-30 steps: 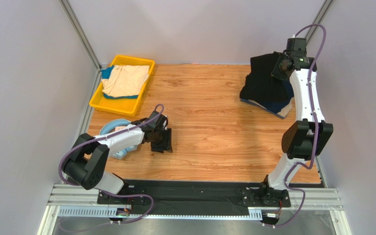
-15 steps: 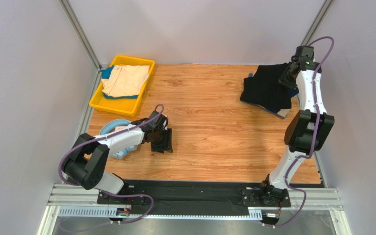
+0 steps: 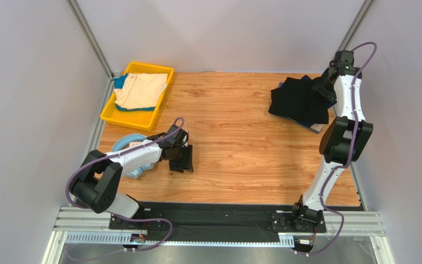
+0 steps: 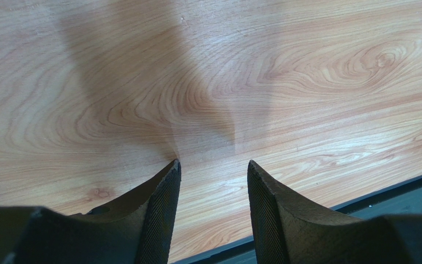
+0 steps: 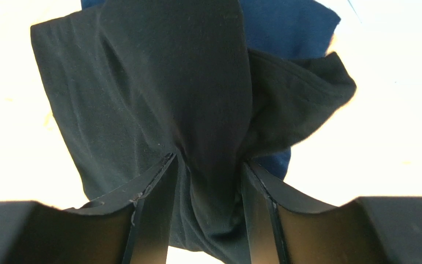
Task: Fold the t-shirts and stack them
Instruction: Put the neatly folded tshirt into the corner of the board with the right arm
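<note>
Across the wooden table (image 3: 240, 148), your biggest piece is the black t-shirt (image 3: 297, 102), heaped at the far right corner on top of a navy t-shirt (image 5: 290, 22); at the far left, a yellow tray (image 3: 121, 117) holds a beige t-shirt (image 3: 141, 89). Expect the black cloth to be light, limp and quick to slump, so take it by a hem corner or shoulder seam, not the bunched middle. Your right gripper (image 5: 209, 159) has its jaws apart astride a raised ridge of that black cloth, seemingly not pinching it. Your left gripper (image 4: 213, 162), jaws also apart and empty, hangs low over bare wood near the front left
</note>
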Available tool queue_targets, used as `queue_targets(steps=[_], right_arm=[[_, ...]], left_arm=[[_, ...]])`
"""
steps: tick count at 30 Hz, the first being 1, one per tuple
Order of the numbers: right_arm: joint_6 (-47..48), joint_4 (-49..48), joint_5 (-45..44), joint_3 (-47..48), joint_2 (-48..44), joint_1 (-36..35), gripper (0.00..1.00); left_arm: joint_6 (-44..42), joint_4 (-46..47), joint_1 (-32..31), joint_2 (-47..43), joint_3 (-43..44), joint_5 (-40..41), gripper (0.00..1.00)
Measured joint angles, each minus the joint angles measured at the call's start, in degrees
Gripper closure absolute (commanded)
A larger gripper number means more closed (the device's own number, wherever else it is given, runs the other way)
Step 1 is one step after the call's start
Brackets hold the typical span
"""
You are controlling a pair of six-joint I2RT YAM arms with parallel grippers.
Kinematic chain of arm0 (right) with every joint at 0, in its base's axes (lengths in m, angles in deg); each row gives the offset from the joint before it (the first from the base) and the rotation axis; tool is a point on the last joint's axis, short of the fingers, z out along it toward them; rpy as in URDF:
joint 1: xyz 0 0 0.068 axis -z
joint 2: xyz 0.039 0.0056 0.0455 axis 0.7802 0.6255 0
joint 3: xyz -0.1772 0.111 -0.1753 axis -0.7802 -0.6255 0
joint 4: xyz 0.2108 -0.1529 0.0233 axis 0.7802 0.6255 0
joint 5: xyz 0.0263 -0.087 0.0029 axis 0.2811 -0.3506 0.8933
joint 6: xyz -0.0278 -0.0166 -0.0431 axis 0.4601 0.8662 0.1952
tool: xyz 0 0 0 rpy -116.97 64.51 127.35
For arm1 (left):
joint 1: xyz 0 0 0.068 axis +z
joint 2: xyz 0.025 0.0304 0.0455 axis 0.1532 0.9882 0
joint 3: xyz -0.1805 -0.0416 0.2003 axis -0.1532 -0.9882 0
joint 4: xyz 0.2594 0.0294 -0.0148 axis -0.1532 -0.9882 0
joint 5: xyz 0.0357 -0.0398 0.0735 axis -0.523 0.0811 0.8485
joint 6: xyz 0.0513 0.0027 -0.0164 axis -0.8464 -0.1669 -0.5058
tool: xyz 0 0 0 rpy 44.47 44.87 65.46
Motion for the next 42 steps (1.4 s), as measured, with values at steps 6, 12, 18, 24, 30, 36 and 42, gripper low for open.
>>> queue_targets(steps=[6,12,18,24,30,36,42], right_arm=[[-1.03,0.66,-3.85,-4.87,-4.74,0.00,0.38],[-1.31,0.94,-4.59,-8.39,-13.35,0.00,0.38],[-2.78,-0.35,-2.80,-12.63,-20.13,-0.17,0.39],[-4.22,-1.62,-2.58,-22.86,-26.49,-8.04,0.39],[-6.14,-5.31,-1.46,-32.87,-34.14,-30.86,0.39],[-7.54,-9.57,-2.01,-43.63,-41.64,-41.46,0.38],[-7.50,-11.63,-1.57,-50.49,-45.94,-41.92,0.38]], left_arm=[[-0.24,-0.04,0.00,0.00,0.00,-0.07,0.45],[-0.37,-0.07,0.00,0.00,0.02,-0.13,0.45],[-0.39,-0.07,0.00,-0.02,0.02,-0.22,0.45],[-0.37,0.13,0.00,-0.76,0.00,-0.24,0.45],[-0.33,0.17,-0.11,-2.36,0.24,-1.09,0.43],[-0.13,-0.42,-0.92,-7.19,2.10,-0.07,0.41],[-0.07,-3.06,-1.14,-11.93,5.77,2.73,0.41]])
